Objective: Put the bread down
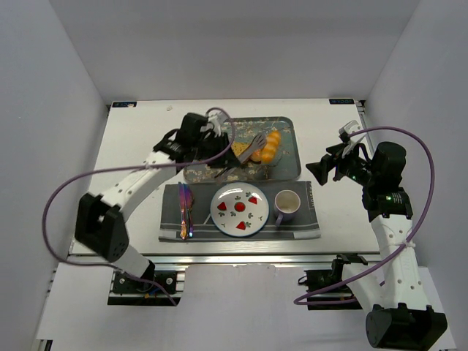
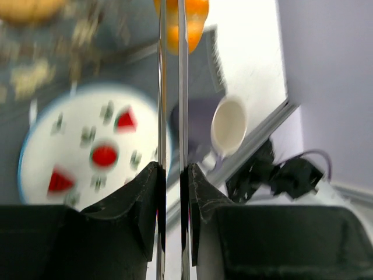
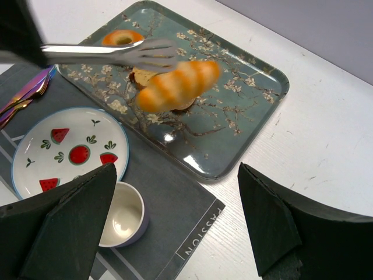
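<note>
Where clock dirs. are given, top view applies: 12 = far table edge, 6 = arm bases.
L gripper [image 2: 173, 172]: fingers pinched narrow on the handle end of the tongs [image 2: 172, 87]; the blades run out from betw. the pads, almost parallel, w/ a slim gap.
Tongs: metal, pointing toward 1-2 o'clock from the L gripper in top view; forked tips meet the bread.
Bread [image 3: 178, 86]: orange-yellow twisted roll at the tong tips, over the middle-right of the tray [image 3: 256, 87]. Blurred, so cannot tell whether it clears the tray floor.
Tray: blue-grey, blossom print, at 12 o'clock of the plate [image 1: 239, 208], far half of the table [image 1: 128, 146].
Other pastries: ring-shaped one [image 3: 121, 38] near the tray's far-left corner; a pale piece [image 3: 140, 76] just under and beside the roll.
Plate: white, watermelon-slice print, blue rim, centred on the placemat [image 1: 311, 219].
Cup [image 1: 287, 206]: lilac outside, cream inside, upright, at 3 o'clock of the plate, just beside it.
Cutlery [image 1: 184, 210]: iridescent pieces at 9 o'clock of the plate, on the mat.
R gripper [image 3: 175, 221]: fingers spread wide, nothing betw. them; hangs at 3 o'clock of the tray, beyond its edge.
</note>
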You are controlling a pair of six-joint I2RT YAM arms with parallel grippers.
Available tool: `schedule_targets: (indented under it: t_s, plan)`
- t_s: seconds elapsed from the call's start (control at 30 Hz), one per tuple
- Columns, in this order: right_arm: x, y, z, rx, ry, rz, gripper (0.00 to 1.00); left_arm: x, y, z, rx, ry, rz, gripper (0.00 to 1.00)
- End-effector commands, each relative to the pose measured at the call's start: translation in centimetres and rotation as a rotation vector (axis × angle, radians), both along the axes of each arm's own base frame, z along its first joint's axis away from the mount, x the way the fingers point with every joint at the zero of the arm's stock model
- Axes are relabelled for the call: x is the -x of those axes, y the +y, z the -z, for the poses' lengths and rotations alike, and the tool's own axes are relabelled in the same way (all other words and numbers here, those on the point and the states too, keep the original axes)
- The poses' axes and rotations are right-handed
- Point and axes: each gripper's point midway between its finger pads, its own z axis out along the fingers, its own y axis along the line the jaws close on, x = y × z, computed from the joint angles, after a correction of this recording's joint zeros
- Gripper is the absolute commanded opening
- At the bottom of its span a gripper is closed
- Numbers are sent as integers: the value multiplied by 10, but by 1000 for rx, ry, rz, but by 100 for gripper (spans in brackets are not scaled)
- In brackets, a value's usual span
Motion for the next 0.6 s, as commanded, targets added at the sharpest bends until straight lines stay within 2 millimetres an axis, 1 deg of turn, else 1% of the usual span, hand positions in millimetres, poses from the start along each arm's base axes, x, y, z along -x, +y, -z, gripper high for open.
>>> schedule_targets:
  t_s: [0.0,0.03,0.07,0.1,0.13,0.17,0.2,0.27,0.3,0.4,0.43,0.5,0.53,0.57]
  plan:
    - [3,5,-21,-10,-67,-31,89,40,36,2,-70,1,-27,0]
    - [3,6,-20,-9,-64,-34,89,56,48,-6,-74,-8,-36,0]
    - [4,7,-18,-11,-59,-45,89,70,56,7,-94,24,-39,0]
    - [4,8,-16,-10,-56,-52,89,80,62,9,-100,34,-41,0]
    - [4,9,-14,-9,-53,-57,89,94,70,4,-91,35,-44,0]
    - [5,11,-13,-10,-53,-71,89,104,73,7,-87,50,-36,0]
    - [6,12,-10,-11,-46,-77,89,116,79,22,-104,88,-33,0]
    - [6,14,-8,-7,-47,-89,89,134,86,29,-108,115,-24,0]
    - [6,15,-6,-9,-39,-92,89,142,91,42,-127,146,-24,0]
    - [6,16,-5,-6,-39,-96,89,152,98,54,-136,157,-31,0]
    - [5,16,-4,-6,-38,-96,89,155,99,64,-137,174,-35,0]
    - [6,16,-4,-8,-37,-100,89,158,100,76,-145,195,-36,0]
    - [6,16,-5,-7,-39,-99,89,159,100,85,-147,205,-39,5]
    - [6,16,-5,-7,-39,-99,89,159,100,88,-149,210,-40,9]
